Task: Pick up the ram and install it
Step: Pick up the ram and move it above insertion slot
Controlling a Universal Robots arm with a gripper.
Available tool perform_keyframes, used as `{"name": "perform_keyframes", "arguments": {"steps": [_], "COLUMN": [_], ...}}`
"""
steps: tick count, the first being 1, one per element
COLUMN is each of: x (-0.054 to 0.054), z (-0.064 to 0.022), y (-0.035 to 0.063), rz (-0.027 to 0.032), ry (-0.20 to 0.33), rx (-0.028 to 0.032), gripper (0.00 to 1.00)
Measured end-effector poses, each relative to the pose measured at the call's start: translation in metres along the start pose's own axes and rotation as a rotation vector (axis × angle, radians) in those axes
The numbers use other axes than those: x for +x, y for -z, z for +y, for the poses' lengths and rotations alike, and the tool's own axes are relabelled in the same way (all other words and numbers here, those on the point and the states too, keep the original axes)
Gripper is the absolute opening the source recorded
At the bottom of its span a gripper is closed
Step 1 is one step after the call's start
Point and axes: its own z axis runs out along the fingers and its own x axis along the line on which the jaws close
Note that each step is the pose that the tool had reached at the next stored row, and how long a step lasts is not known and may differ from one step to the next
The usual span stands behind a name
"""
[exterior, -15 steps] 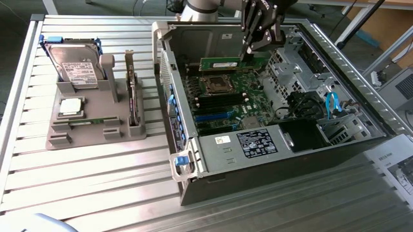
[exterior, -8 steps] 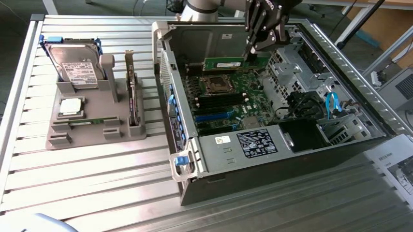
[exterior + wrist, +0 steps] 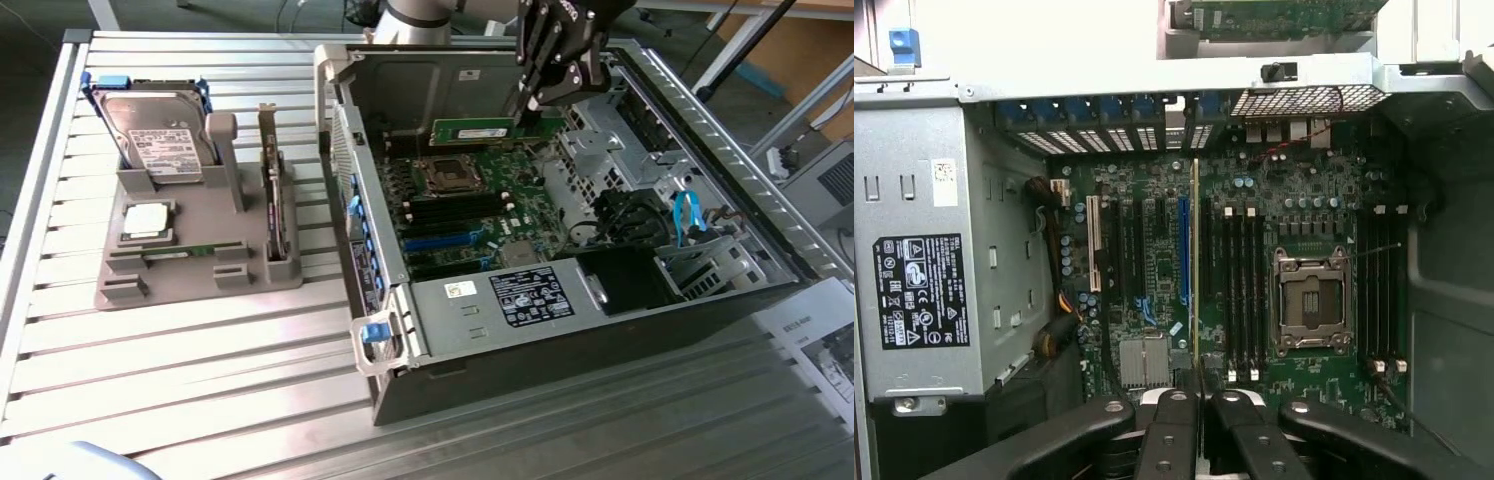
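Observation:
The ram (image 3: 477, 131) is a long, thin green stick. It hangs level above the motherboard (image 3: 470, 225) inside the open computer case (image 3: 561, 370). My gripper (image 3: 534, 112) comes down from above and is shut on the stick a little right of its middle in the exterior view. In the wrist view the ram (image 3: 1196, 260) shows edge-on as a thin pale line running out from my gripper (image 3: 1197, 398), whose dark fingers (image 3: 1169, 420) press on both sides of it. The line runs just beside the black memory slots (image 3: 1239, 290), between them and a blue slot (image 3: 1184, 250).
The bare processor socket (image 3: 1311, 300) lies beyond the memory slots, and a power supply (image 3: 527, 295) fills the case's near end. At the exterior view's left, a grey stand (image 3: 174, 270) holds a hard drive (image 3: 158, 135), a silver processor chip (image 3: 147, 220) and a dark expansion card (image 3: 276, 190).

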Motion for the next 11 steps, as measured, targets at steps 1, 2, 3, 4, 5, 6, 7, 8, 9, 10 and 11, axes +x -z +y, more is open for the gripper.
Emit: {"name": "perform_keyframes", "arguments": {"steps": [1,2,3,4,5,6,7,8,9,10,11], "x": [0.0000,0.0000,0.0000,-0.0003,-0.0011,-0.0017,-0.0025,-0.0033,-0.0042,-0.0052,-0.0064], "z": [0.0000,0.0000,0.0000,-0.0001,-0.0001,-0.0001,0.0000,0.0001,0.0001,0.0001,0.0002], "y": [0.0000,0.0000,0.0000,0.0000,0.0000,0.0000,0.0000,-0.0001,-0.0001,-0.0001,-0.0001], "rz": [0.0001,0.0001,0.0000,0.0001,0.0001,0.0002,0.0001,0.0001,0.0000,0.0000,0.0001], "ry": [0.000,0.000,0.000,0.000,0.000,0.000,0.000,0.000,0.000,0.000,0.000], "rx": [0.0000,0.0000,0.0000,-0.0001,0.0000,0.0000,0.0000,0.0000,0.0000,0.0000,0.0000], "gripper": [0.12,0.12,0.12,0.12,0.12,0.12,0.12,0.12,0.12,0.12,0.12]}}
